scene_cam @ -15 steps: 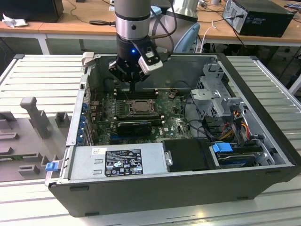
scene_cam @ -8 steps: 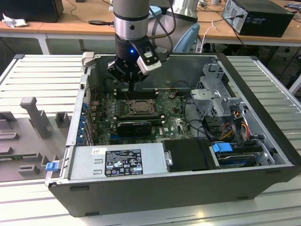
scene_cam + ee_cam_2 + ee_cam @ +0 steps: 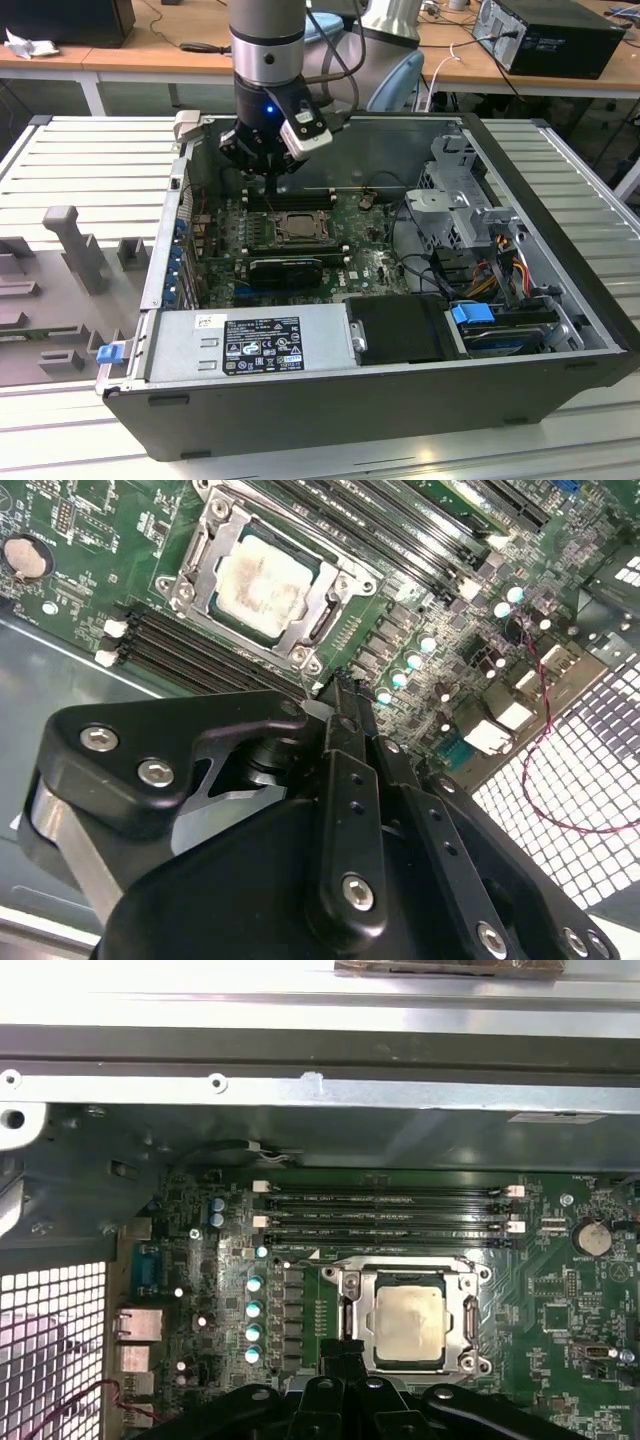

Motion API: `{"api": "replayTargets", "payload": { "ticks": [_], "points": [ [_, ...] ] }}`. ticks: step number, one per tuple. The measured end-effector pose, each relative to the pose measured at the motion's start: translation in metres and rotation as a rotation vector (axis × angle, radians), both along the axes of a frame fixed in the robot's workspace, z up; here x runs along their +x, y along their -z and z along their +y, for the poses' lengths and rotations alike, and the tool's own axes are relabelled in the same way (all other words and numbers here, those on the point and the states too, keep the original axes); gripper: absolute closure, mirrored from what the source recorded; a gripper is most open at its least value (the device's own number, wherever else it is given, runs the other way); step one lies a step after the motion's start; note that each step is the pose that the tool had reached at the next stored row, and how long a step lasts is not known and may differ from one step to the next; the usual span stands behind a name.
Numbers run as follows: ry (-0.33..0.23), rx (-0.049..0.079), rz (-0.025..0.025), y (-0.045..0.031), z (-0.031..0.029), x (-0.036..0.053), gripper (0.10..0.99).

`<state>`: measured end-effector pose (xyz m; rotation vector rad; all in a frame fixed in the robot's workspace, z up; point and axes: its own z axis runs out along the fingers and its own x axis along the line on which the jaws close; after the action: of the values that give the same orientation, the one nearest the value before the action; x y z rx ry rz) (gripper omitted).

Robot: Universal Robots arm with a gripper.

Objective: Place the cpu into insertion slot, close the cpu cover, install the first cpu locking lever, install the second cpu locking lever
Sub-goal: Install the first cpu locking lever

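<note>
- CPU [image 3: 262,580] sits in the socket [image 3: 470,1320], pale top face up, with a metal frame [image 3: 322,608] lying flat around it. The gripper [image 3: 342,692] has its tip just beside one corner of that socket.
- Its fingers look drawn together, and I can make out nothing between them.
- First risk, at the tip: it stands so near the frame's corner that a small sideways drift could catch the frame's edge and lift or twist it, shifting the chip on its contacts. I cannot tell whether the tip touches anything.
- The locking levers are too thin to judge, so whether either is latched stays open. A push that lands off a lever could slide onto the board [image 3: 90,540].
- Further out, the memory slots [image 3: 190,655] on one side and a row of small capacitors [image 3: 415,660] on the other crowd the tip. A wide sweep could knock them.
- Pose: in the exterior view the arm [image 3: 265,40] comes down almost straight into the open case [image 3: 560,200], gripper pointing down at the board, over the far edge of the socket.
</note>
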<state>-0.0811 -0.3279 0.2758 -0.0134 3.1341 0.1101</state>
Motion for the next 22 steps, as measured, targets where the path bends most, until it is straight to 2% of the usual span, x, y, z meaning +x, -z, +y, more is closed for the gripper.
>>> {"api": "replayTargets", "payload": {
  "ticks": [2,3,5,7,11,19,22],
  "points": [
    [0.000,0.001,0.0003,0.0013,-0.0001,-0.0053,0.980],
    [0.000,0.002,-0.0002,0.0029,0.0000,-0.0126,0.980],
    [0.000,0.003,-0.0004,0.0046,0.0005,-0.0193,0.980],
    [0.000,0.003,-0.0003,0.0091,0.0049,-0.0259,0.980],
    [0.000,0.002,-0.0001,0.0144,0.0090,-0.0289,0.980],
    [0.000,0.002,-0.0002,0.0195,0.0306,-0.0318,0.980],
    [0.000,0.002,0.0000,0.0196,0.0313,-0.0317,0.980]
  ]
}}
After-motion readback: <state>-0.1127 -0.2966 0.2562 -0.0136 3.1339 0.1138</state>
